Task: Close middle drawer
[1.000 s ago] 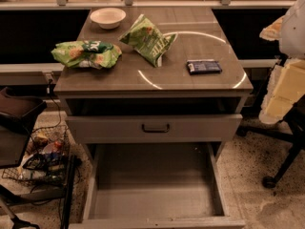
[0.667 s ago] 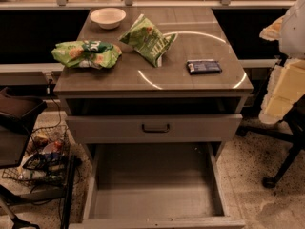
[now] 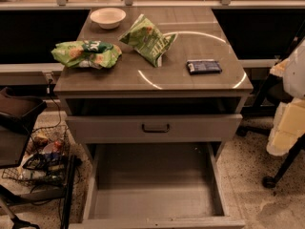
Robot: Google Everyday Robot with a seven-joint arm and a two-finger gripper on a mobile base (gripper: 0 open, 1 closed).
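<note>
Camera view: the tool [image 3: 286,127] is at the right edge, a pale, blocky shape partly cut off by the edge. It hangs beside the cabinet at about the height of the top drawer [image 3: 107,128]. Whether it is open or closed cannot be told, and it appears to have hold of nothing. Compared with a second ago it sits lower along that edge and a little farther out to the side.

The middle drawer [image 3: 155,194] lies to the left of the tool and below it, well apart from it. It is pulled far out, with its bare grey floor showing and its low front at the bottom edge of the view. It has not moved since the earlier frames. Above it, the top drawer stands slightly out from the cabinet, with a dark gap showing over its front.

On the worktop [image 3: 212,35], above and to the left of the tool, everything lies as before. The dark flat packet [image 3: 203,66] is nearest the tool. Farther left are one green snack bag [image 3: 148,38] and a second green snack bag [image 3: 86,53]. A white bowl [image 3: 108,17] stands at the back, farthest from the tool.
</note>
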